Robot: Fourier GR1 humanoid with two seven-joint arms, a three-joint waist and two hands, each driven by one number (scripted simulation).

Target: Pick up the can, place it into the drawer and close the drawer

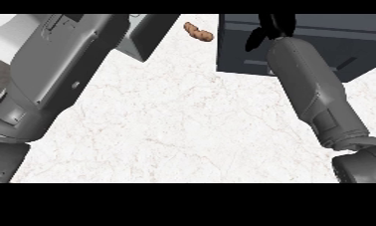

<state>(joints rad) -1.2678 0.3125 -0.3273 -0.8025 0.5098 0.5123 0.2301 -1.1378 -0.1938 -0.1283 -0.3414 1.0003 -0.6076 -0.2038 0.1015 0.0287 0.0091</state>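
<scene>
Drawer (308,46) dark, on white marble counter (183,120), right hand (266,31) over it

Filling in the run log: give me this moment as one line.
right hand: over dark drawer unit, fingers unclear | left hand: not visible | can: not seen | brown item: on counter

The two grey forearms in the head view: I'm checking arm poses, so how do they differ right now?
The left grey forearm slants up toward the view's top centre, over the white marble counter; the right grey forearm reaches up over the dark grey drawer unit. The right black hand shows above that unit, while the left hand is out of view. Both forearms enter from the lower edge.
</scene>
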